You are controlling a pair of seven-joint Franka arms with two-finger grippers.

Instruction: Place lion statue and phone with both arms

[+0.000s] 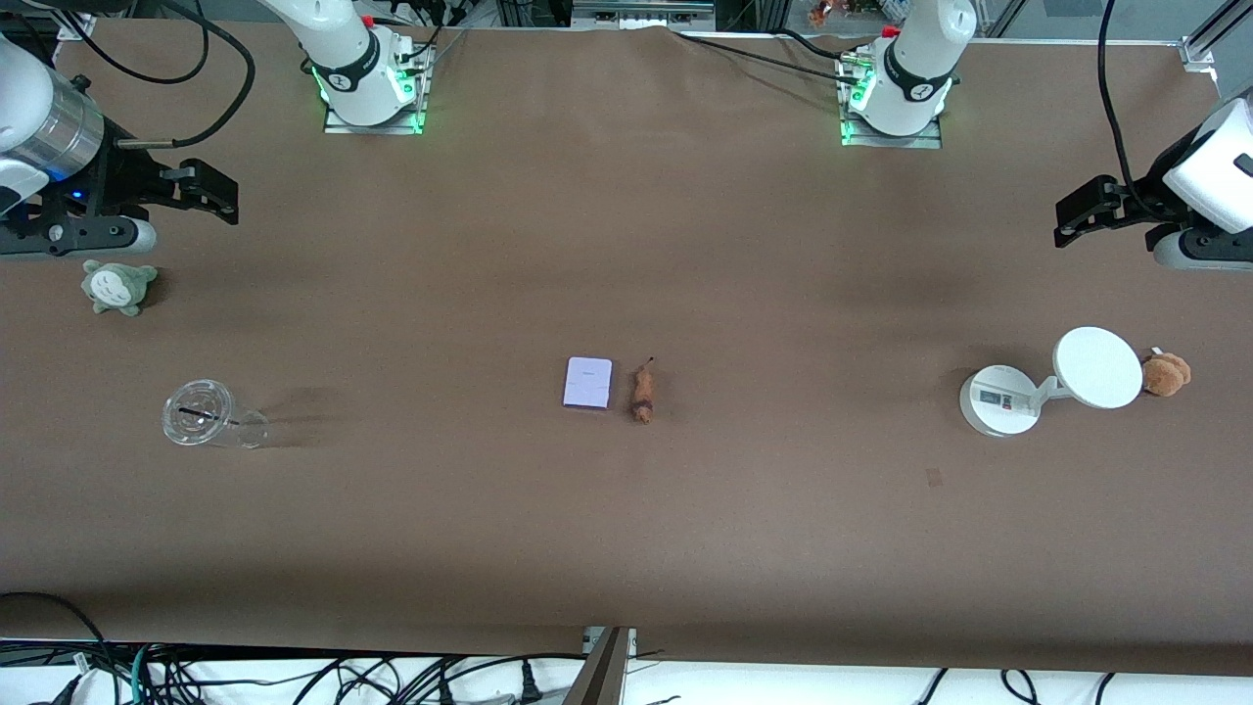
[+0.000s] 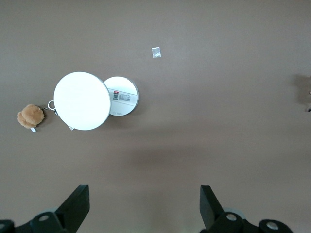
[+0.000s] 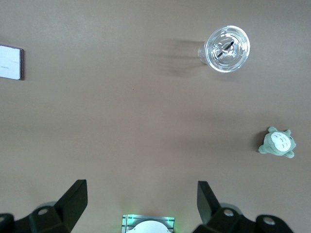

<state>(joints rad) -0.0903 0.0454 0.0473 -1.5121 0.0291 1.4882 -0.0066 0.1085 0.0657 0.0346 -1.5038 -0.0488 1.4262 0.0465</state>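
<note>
Two small things are laid side by side at the middle of the brown matte tabletop point(image 1: 626, 245): the flat lavender phone point(image 1: 588, 382) and the slender orange-brown lion statue point(image 1: 642, 392), close but apart. The left gripper point(image 2: 143, 206) and right gripper point(image 3: 141, 204) are held wide open and empty above opposite table ends.

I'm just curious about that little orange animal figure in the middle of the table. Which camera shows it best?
The front view: the lion statue lies whole beside the phone. The left wrist view catches only a blurred sliver at its edge. The right wrist view shows the phone but no statue.
</note>
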